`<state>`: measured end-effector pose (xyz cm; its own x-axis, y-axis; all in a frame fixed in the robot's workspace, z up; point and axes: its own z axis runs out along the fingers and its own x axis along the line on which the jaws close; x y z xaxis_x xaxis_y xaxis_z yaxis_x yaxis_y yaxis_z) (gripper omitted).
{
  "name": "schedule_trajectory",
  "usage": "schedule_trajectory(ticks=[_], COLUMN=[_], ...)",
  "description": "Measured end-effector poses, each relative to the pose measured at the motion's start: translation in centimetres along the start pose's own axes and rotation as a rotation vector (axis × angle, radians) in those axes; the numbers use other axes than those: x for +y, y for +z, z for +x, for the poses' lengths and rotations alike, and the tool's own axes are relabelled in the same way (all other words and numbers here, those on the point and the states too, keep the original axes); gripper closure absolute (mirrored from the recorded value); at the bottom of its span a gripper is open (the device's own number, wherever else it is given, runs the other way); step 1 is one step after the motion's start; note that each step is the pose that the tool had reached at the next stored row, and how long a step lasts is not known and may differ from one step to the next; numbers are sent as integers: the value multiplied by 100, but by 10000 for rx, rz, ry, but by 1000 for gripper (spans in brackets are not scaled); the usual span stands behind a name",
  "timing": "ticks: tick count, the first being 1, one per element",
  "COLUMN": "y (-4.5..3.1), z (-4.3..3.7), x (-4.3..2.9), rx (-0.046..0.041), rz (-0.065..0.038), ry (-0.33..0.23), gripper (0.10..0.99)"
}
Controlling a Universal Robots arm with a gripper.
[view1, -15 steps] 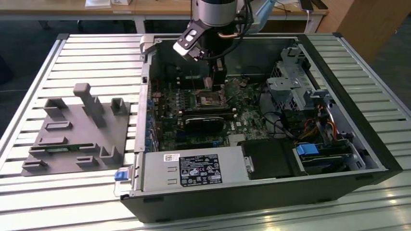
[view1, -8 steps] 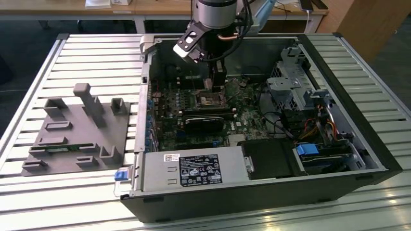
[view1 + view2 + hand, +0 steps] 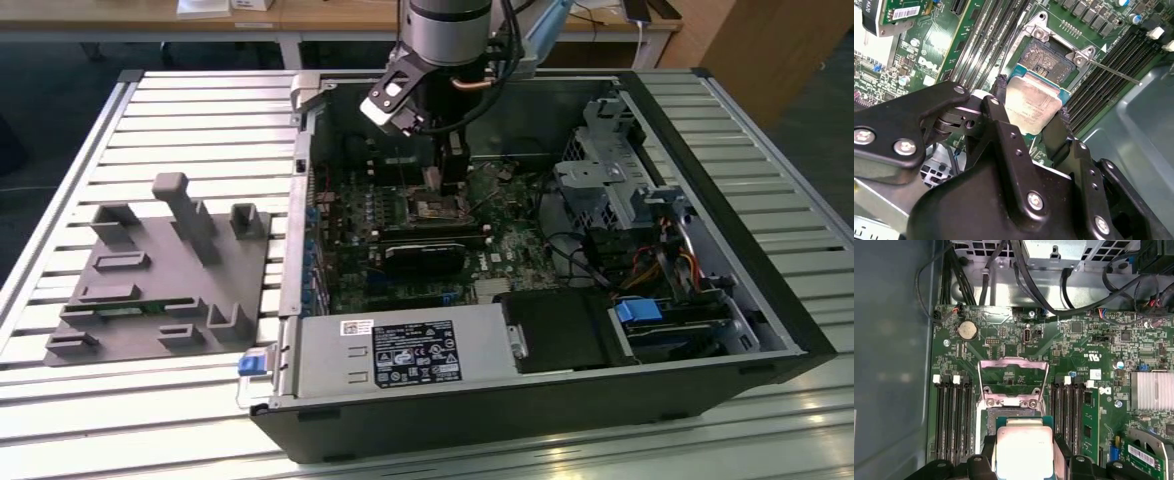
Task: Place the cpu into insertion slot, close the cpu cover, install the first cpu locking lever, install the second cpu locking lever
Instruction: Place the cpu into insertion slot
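1. My gripper [image 3: 1031, 109] is pinching the cpu [image 3: 1035, 102] by two opposite edges. My fingers [image 3: 999, 92] are closed on the chip, with its silver-grey top facing away from the board.
2. I hold the cpu over the motherboard [image 3: 1089, 345] inside the open computer case [image 3: 781, 300]. In the second wrist view it overlaps one edge of the insertion slot [image 3: 1046, 59], and most of the dark recess lies bare beyond it. I judge the chip is not yet seated. How high it hangs I cannot tell.
3. The cpu cover [image 3: 1014, 380] is swung open, away from the slot, and a thin locking lever [image 3: 1114, 73] juts out beside the slot's corner.
4. The worst risk is coming down out of line. A corner that lands on the rim, or a chip that goes in tilted, could crush the slot's fine contacts.
5. My hold is only on thin edges. If it slackens, the chip could slip, drop askew, or skid off towards the memory slots [image 3: 951, 415].
6. The open cover could fall onto the chip or my fingers if I knock it, and a sideways drift could snag the lever.
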<state>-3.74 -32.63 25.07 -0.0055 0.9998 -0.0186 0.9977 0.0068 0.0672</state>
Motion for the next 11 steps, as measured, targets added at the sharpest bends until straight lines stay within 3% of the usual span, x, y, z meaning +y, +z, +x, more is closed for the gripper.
schedule_trajectory(ticks=[11], y=[160], z=[3], x=[-23], rx=[12], rz=[-46], ry=[-179], gripper=[549])
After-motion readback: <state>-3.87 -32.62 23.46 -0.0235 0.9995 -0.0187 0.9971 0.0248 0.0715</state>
